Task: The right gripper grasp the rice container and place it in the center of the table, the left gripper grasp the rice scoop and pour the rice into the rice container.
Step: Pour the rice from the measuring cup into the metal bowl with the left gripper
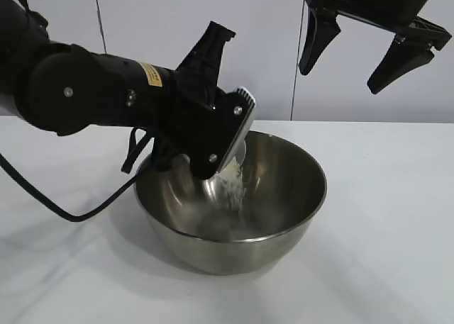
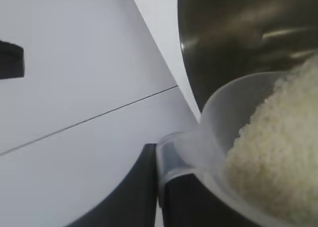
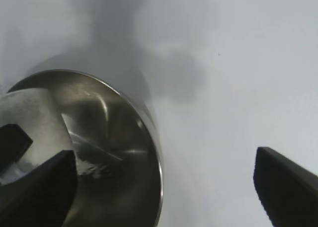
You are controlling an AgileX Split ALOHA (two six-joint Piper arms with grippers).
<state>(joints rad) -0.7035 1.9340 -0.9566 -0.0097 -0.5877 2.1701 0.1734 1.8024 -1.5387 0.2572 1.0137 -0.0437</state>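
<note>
The steel rice container (image 1: 284, 196) stands on the white table (image 1: 397, 232) near its middle. My left gripper (image 1: 213, 161) is shut on the handle of the clear rice scoop (image 1: 233, 169) and holds it tipped over the container's left rim. Rice (image 1: 233, 188) streams from the scoop into the container. In the left wrist view the scoop (image 2: 218, 117) is full of rice (image 2: 278, 152) above the container (image 2: 233, 33), its handle pinched between my fingers (image 2: 134, 197). My right gripper (image 1: 365, 44) hangs open and empty high above the container's right side. The right wrist view shows the container (image 3: 124, 152) below.
A black cable (image 1: 64, 210) hangs in a loop from the left arm above the table left of the container. A white panelled wall (image 1: 269, 26) stands behind the table.
</note>
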